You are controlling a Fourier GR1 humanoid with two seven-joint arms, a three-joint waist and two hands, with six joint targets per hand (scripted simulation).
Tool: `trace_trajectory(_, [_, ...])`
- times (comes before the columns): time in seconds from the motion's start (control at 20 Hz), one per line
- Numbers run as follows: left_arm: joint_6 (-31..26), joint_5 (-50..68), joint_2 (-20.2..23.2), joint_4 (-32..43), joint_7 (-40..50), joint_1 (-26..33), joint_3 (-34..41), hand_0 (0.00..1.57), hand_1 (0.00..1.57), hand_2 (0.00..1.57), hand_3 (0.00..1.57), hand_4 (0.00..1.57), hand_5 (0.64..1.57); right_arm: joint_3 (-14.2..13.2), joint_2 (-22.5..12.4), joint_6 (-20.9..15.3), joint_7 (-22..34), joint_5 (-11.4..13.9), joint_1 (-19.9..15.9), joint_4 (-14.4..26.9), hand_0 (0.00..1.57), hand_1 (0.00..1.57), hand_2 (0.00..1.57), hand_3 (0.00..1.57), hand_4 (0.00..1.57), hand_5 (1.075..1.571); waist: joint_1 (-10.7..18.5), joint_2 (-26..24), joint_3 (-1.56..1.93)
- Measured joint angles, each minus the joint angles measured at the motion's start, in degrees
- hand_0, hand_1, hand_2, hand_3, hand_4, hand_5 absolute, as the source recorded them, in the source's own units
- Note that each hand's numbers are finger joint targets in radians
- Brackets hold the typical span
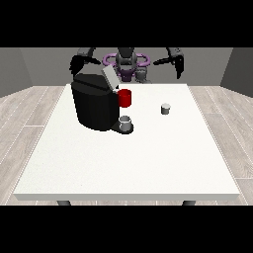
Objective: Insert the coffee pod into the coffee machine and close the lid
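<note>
A black coffee machine (94, 105) stands on the left half of the white table (128, 163), its grey lid (109, 76) tilted up and open. A red part (125, 98) juts from its front, above a grey cup (126, 123) on the machine's base. The small grey coffee pod (166, 108) sits alone on the table, right of the machine. The hand at the view's left (76, 63) hovers behind the machine's top. The hand at the view's right (180, 66) hangs raised above the table's far right edge, well away from the pod. Neither hand holds anything.
The robot's torso (127, 62) is behind the table's far edge. Wooden floor surrounds the table. The wide near half of the table lies in front of the machine and pod.
</note>
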Motion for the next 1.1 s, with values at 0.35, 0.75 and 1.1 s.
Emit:
trace_trajectory(0.35, [-3.2,0.6,5.9,9.3,3.1,-8.3,4.6,0.0,0.0,0.0,0.0,0.0,1.571,0.5,0.1,0.7,-0.4,-0.7,-2.3,-0.8,0.0,0.0,0.0,0.0,0.19,1.571,-3.2,4.1,-0.01])
trace_trajectory(0.75, [-3.0,-2.6,8.4,21.1,4.0,-16.0,5.8,0.0,0.0,0.0,0.0,0.0,1.571,2.2,1.0,-0.2,2.2,-0.1,-6.2,-1.3,0.0,0.0,0.0,0.0,0.33,1.571,-5.5,7.9,-0.04])
trace_trajectory(1.1, [-3.1,-5.9,10.7,30.7,2.1,-20.8,5.9,0.0,0.0,0.0,0.0,0.0,1.571,2.3,0.4,-1.2,3.5,0.6,-8.5,-0.1,0.0,0.0,0.0,0.0,0.39,1.571,-5.7,10.2,-0.03])
